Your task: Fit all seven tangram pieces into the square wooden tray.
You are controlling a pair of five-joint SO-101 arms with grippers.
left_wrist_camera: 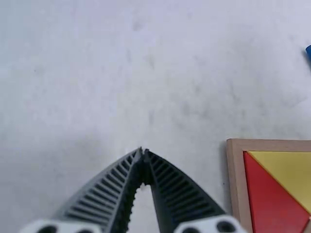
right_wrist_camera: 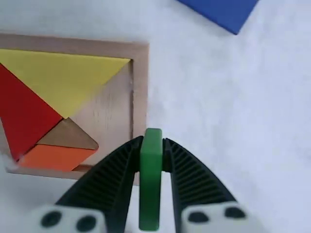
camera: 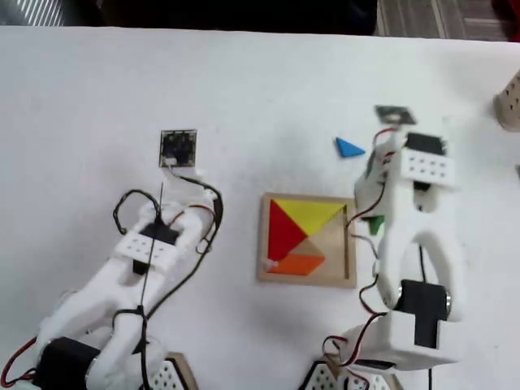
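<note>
Green piece [right_wrist_camera: 150, 187] clamped edge-on by right gripper [right_wrist_camera: 151, 141], plain from wrist view

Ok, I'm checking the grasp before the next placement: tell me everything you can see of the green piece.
The green tangram piece is a flat, smooth slab, painted-looking, seen edge-on, so its outline cannot be told. It stands upright, clamped between the ribbed black fingers of the right gripper, which press its two faces. It is beside the wooden tray at its rim, near the bare wood inside, touching no other piece.
</note>
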